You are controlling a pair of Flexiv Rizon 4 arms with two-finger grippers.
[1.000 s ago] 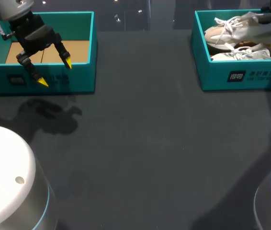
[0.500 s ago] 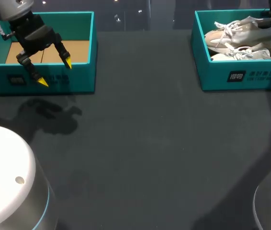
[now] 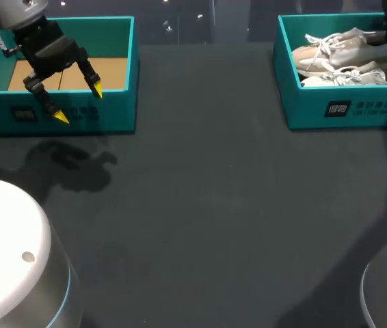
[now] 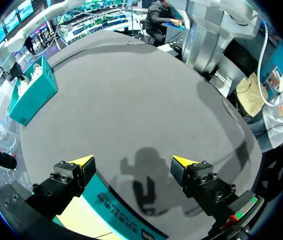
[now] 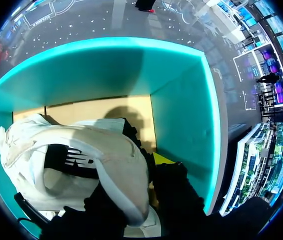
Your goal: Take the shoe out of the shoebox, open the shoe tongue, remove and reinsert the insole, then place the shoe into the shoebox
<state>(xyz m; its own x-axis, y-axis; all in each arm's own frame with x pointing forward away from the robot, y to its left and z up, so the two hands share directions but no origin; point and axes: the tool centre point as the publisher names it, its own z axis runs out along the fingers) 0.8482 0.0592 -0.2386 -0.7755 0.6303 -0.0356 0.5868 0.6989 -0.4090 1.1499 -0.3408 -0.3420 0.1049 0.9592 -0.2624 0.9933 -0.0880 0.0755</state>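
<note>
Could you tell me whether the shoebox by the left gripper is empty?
Empty, as far as visible: the shoebox shows only bare brown floor.

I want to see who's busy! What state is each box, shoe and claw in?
Left teal cardboard shoebox: open, nothing seen inside.
Right teal cardboard shoebox: open, two shoes inside.
Upper white lace-up sneaker: held by its heel.
Lower white sneaker: lying in the right shoebox.
Left gripper: open, above the left shoebox's front wall.
Right gripper: shut on the upper sneaker.

The shoe hides most of the right pincer inside the shoebox
</note>
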